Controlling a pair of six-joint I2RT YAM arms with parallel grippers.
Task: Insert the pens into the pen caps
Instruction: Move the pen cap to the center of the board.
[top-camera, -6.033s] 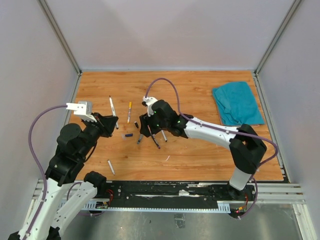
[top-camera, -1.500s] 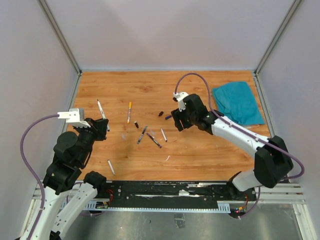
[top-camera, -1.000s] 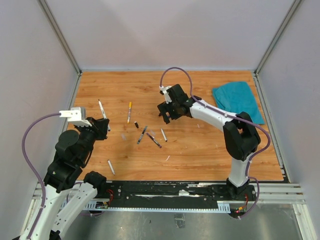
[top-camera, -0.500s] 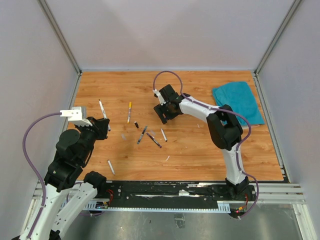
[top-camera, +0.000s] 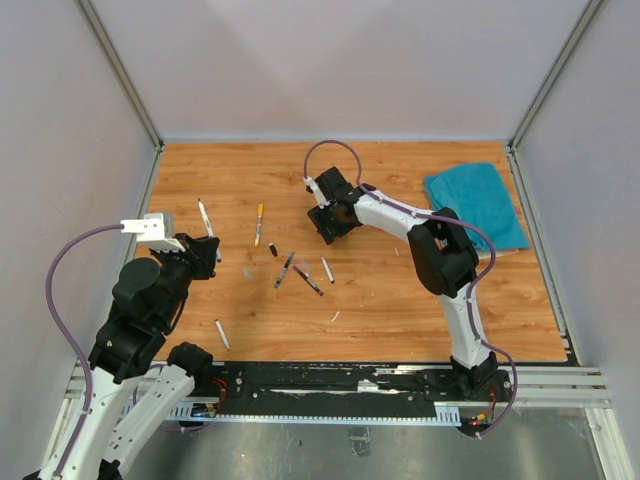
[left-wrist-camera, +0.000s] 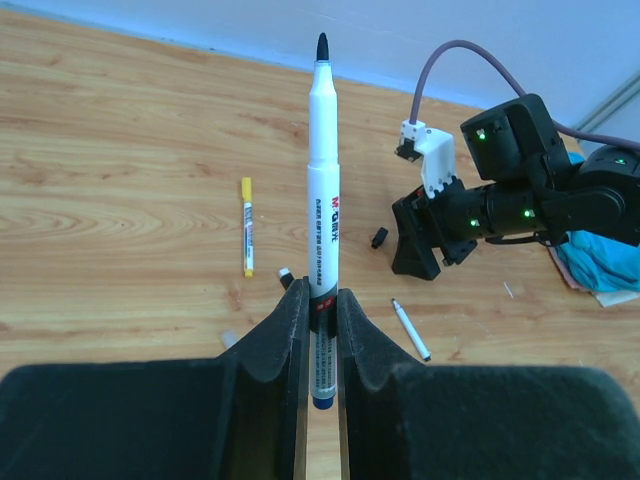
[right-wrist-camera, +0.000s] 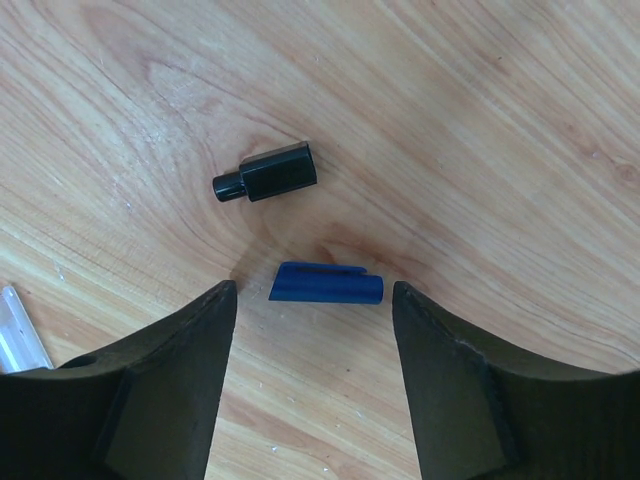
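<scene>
One white pen (left-wrist-camera: 322, 180) is pinched in my left gripper (left-wrist-camera: 320, 300), its black tip pointing away from the fingers. Only the right wrist view shows a blue cap (right-wrist-camera: 328, 283) lying crosswise between the right gripper's (right-wrist-camera: 312, 315) spread fingers, untouched. A black cap (right-wrist-camera: 268, 173) lies just beyond. From overhead I cannot make out either cap.

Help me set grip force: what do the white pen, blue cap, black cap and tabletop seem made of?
The white pen: likely smooth plastic, a glossy barrel with printed text.
The blue cap: probably plastic, with a moulded clip slot and slight sheen.
The black cap: hard plastic by its look, faceted with shiny edges.
The tabletop: wood or wood-look laminate, with visible grain and a satin finish.
</scene>
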